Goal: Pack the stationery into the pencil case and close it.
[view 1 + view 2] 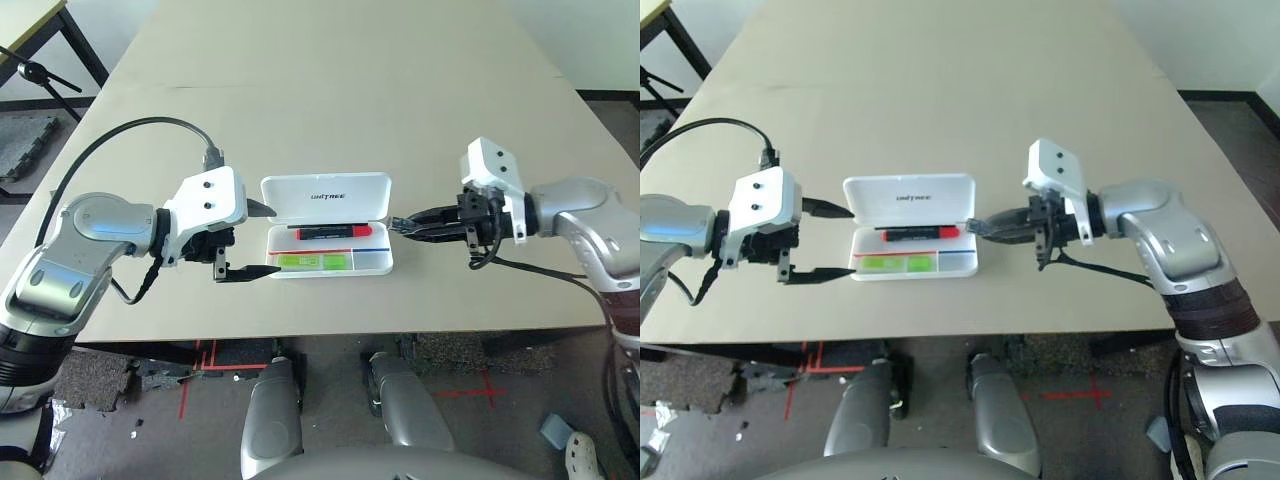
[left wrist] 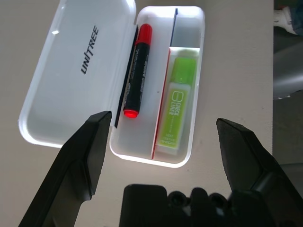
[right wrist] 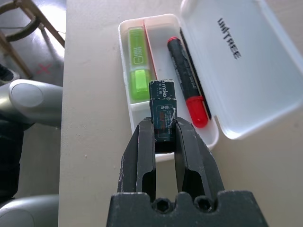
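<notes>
Case (image 1: pixel 327 194): my landmark, lying open on the table (image 1: pixel 330 90) between my two grippers, lid laid flat on its far side. I judge it light, stiff, smooth plastic, likely to slide under a push; to shut it I would lift the lid by its far edge while steadying the tray.

Left gripper (image 1: pixel 258 240): just beside the case's left end, jaws spread wide, one finger near the lid's corner and the other by the tray's near corner. It holds nothing, and I cannot tell whether a tip touches the case.

Right gripper (image 3: pixel 164 131): at the case's right end, pointing along it, jaws pinched narrow on the block.

Marker (image 2: pixel 136 71): red and black, lying in the tray's far channel beside the hinge. Rigid and round, so I expect it to roll; I would take it mid-barrel.

Tube (image 2: pixel 176 101): lime-green and white, lying in the near channel of the case. Light and stiff, flat-sided, easy to pinch across its width.

Block (image 3: pixel 162 115): small, rectangular, dark with pale print, held by its lower half above the right end of the case, over the tray's empty end pocket. I judge it hard, nearly weightless and liable to bounce if dropped from high.
</notes>
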Controlling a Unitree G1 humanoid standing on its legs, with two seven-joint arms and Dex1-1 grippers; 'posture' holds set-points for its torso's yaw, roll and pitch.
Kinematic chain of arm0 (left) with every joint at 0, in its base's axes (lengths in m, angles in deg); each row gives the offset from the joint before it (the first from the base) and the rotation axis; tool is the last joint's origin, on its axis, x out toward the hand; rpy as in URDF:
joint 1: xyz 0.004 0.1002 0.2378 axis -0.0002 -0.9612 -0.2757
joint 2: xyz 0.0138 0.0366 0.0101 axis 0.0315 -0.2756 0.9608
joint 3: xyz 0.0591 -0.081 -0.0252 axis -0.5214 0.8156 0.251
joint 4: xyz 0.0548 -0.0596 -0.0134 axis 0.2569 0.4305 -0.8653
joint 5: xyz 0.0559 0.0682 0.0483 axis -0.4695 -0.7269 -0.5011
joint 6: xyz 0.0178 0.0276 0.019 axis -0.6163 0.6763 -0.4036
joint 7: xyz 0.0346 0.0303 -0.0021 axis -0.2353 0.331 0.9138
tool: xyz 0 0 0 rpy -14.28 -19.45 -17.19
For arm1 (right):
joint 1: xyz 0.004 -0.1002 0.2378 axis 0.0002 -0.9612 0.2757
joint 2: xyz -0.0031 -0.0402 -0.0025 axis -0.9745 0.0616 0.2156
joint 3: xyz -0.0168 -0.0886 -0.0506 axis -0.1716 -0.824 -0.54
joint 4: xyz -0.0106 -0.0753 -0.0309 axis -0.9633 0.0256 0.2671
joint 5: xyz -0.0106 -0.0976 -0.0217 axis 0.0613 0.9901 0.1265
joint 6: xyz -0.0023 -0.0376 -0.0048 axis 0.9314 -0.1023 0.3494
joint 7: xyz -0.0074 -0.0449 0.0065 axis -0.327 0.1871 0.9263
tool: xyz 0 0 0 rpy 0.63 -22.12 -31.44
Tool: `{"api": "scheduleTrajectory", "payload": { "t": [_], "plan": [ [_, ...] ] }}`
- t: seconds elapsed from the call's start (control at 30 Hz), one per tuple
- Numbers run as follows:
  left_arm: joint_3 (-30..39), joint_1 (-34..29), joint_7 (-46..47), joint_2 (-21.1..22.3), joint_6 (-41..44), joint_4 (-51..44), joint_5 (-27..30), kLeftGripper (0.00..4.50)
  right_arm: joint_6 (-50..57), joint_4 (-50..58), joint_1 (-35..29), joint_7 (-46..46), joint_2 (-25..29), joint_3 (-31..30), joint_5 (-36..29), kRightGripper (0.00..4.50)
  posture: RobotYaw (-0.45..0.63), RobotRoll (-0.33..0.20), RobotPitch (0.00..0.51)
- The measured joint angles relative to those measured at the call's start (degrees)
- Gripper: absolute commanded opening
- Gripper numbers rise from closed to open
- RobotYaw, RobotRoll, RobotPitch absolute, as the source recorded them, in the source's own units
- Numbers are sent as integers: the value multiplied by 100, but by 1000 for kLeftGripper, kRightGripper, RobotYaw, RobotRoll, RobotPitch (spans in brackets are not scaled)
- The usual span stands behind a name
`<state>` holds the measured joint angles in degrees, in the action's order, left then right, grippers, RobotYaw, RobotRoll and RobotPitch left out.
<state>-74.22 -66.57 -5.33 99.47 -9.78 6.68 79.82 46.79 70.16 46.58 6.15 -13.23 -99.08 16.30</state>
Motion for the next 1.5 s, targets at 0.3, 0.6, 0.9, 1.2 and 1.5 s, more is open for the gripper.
{"api": "scheduleTrajectory", "payload": {
  "t": [0.3,0.6,0.9,1.2,1.5],
  "plan": [
    [10,-14,34,0,4,-4,-12,4500,-338,-68,18,7,-187,-472,461,291,-35,0,166],
    [12,-14,59,1,3,-4,-65,4500,-663,-428,19,-42,-480,-667,825,291,-32,0,164],
    [12,-14,64,1,3,-3,-79,4500,-769,-500,18,3,-555,-728,994,291,-30,0,166],
    [13,-14,68,1,3,0,-87,4500,-914,-697,19,-91,-609,-844,1192,3264,-32,0,168],
    [58,-38,69,38,-3,33,-114,4500,-529,-679,96,97,-312,-103,567,4442,-34,0,160]
  ]
}}
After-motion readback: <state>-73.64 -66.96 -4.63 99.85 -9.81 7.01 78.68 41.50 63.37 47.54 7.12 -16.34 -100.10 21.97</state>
